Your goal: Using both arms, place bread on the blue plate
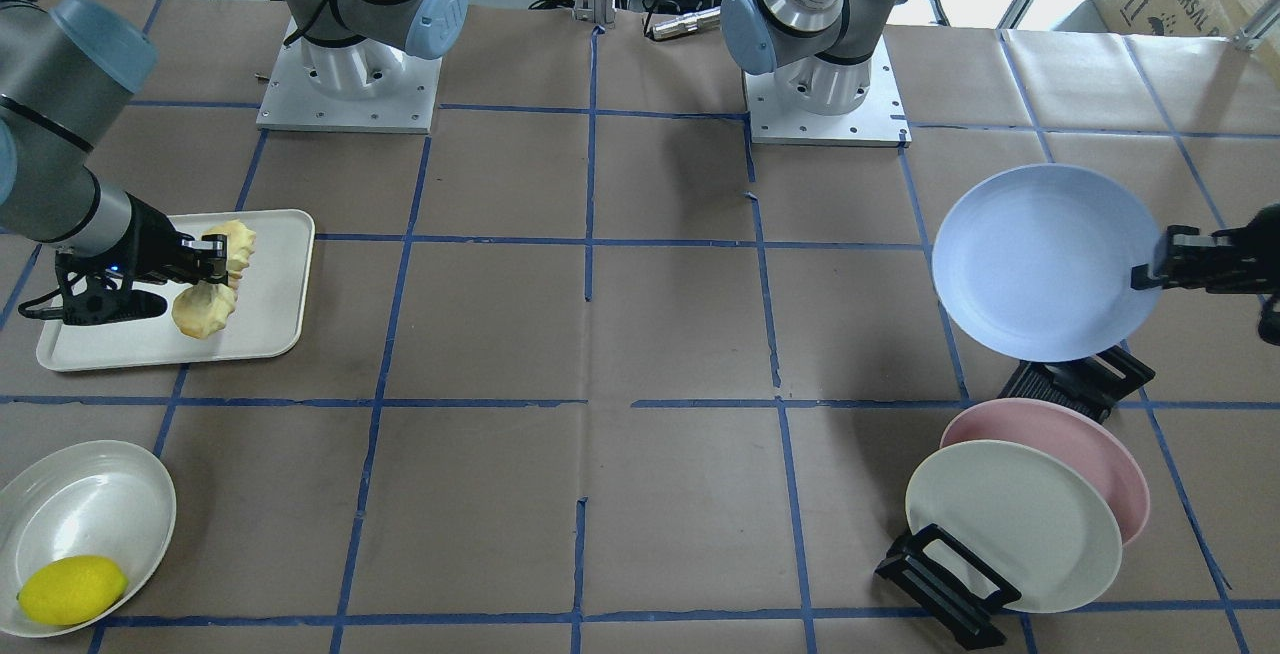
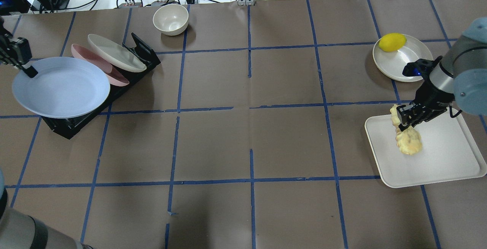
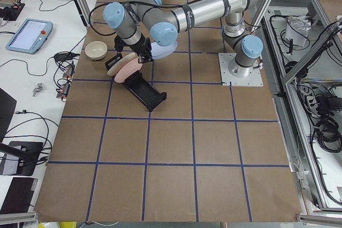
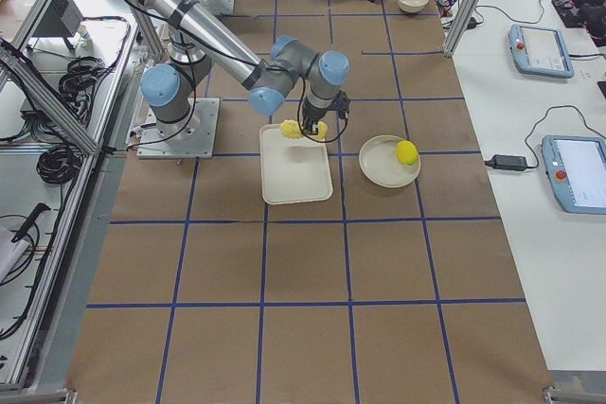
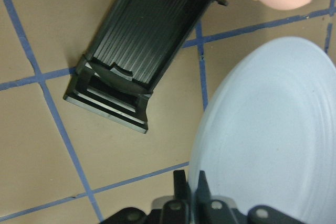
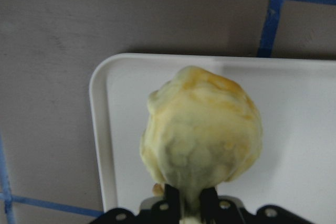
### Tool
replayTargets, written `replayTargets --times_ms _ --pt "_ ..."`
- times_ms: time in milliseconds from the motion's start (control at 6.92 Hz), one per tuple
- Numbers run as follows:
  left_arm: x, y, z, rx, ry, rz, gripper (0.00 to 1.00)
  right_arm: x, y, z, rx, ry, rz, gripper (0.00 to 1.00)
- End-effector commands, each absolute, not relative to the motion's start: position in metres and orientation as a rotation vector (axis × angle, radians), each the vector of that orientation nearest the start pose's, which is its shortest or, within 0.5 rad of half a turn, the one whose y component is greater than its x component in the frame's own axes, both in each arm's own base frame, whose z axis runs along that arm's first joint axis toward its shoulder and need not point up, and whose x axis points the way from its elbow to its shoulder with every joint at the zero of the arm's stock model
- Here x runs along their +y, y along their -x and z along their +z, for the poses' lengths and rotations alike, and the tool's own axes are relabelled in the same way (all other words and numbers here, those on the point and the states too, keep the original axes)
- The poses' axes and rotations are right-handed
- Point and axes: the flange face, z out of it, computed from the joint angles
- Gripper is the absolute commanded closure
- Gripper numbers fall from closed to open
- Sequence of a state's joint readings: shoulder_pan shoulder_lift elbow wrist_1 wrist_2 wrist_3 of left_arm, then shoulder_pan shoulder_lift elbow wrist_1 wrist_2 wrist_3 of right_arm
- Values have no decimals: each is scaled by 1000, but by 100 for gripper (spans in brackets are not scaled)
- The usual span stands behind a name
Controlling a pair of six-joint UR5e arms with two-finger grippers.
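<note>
The blue plate (image 1: 1040,259) hangs above the near end of the black rack (image 1: 1085,384), lifted clear of it. My left gripper (image 1: 1150,269) is shut on its rim; the overhead view shows the gripper (image 2: 28,72) at the plate's (image 2: 61,87) far left edge. In the left wrist view the jaws pinch the rim (image 5: 273,145). The bread (image 1: 205,309) is held above the cream tray (image 1: 270,324). My right gripper (image 1: 213,262) is shut on its middle. The right wrist view shows the loaf (image 6: 202,135) end-on, hanging from the jaws over the tray (image 6: 294,145).
A pink plate (image 1: 1100,454) and a cream-white plate (image 1: 1010,524) stand in the rack. A lemon (image 1: 72,589) lies on a white dish (image 1: 90,504) near the tray. A small cream bowl (image 2: 171,19) sits at the table's far edge.
</note>
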State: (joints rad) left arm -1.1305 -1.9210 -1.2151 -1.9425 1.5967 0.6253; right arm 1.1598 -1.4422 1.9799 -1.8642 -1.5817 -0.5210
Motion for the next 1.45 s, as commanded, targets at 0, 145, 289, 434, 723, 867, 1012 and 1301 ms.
replayTargets --times_ms 0,145,289,434,723,867,1012,1301 --pt "-592 1 434 3184 -271 512 96 -482 10 318 3044 132 380 74" --pt "-593 64 430 3189 -289 449 96 -487 -11 339 3070 145 383 74" --pt "-599 104 414 3213 -324 375 96 -490 -36 357 3084 111 402 74" --pt "-609 127 387 3213 -277 310 96 -490 -62 368 3099 93 421 75" --pt "-597 189 325 3338 -310 253 96 -492 -89 394 3129 85 408 74" --pt "-604 199 292 3372 -299 153 96 -493 -98 402 3142 67 392 74" --pt "-601 220 259 3434 -255 122 96 -497 -106 414 3184 99 361 74" --pt "-585 246 216 3428 -326 59 96 -499 -108 419 3189 110 354 73"
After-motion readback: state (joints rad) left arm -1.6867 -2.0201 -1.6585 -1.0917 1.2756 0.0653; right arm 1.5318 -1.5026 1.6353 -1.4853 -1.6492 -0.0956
